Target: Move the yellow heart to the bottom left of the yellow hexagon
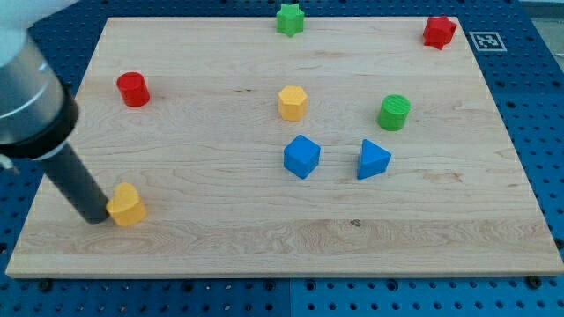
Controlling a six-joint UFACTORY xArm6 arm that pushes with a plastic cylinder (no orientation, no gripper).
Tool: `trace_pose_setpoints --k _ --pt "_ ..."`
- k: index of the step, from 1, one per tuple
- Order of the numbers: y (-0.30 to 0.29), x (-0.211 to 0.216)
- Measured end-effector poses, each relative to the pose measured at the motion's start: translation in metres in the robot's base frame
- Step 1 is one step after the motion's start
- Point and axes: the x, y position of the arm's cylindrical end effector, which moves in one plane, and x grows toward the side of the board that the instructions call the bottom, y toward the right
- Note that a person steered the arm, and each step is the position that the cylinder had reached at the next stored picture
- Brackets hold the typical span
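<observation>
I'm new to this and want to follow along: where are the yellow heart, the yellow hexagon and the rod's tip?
Yellow heart (128,204), camera view, its top face.
Yellow hexagon (293,101), camera view, its top face.
My tip (93,216), camera view, the rod's very end, touching the heart's left side.

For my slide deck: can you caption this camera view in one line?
My tip touches the yellow heart from the view's left, far toward the bottom left of the yellow hexagon.

Wooden board (264,238): pale, fine-grained, rectangular, filling most of the view. Blue perforated panel (538,97) beneath it: rows of small round holes (visible along every edge). Black-and-white square marker (484,40) on the panel, beside the board's upper right corner. Lighting: even, soft shadows.
</observation>
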Motion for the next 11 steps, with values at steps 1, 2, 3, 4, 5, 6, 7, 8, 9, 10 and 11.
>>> trace_pose_setpoints --k 1,2,3,4,5,6,7,8,9,10,11 --pt "0.031 0.000" --pt "0.047 0.001" --pt "0.070 0.001" --pt "0.093 0.002" --pt "0.108 0.004" --pt "0.129 0.012" --pt "0.166 0.013" --pt "0.193 0.013" --pt "0.198 0.013" --pt "0.196 0.012" --pt "0.196 0.004"
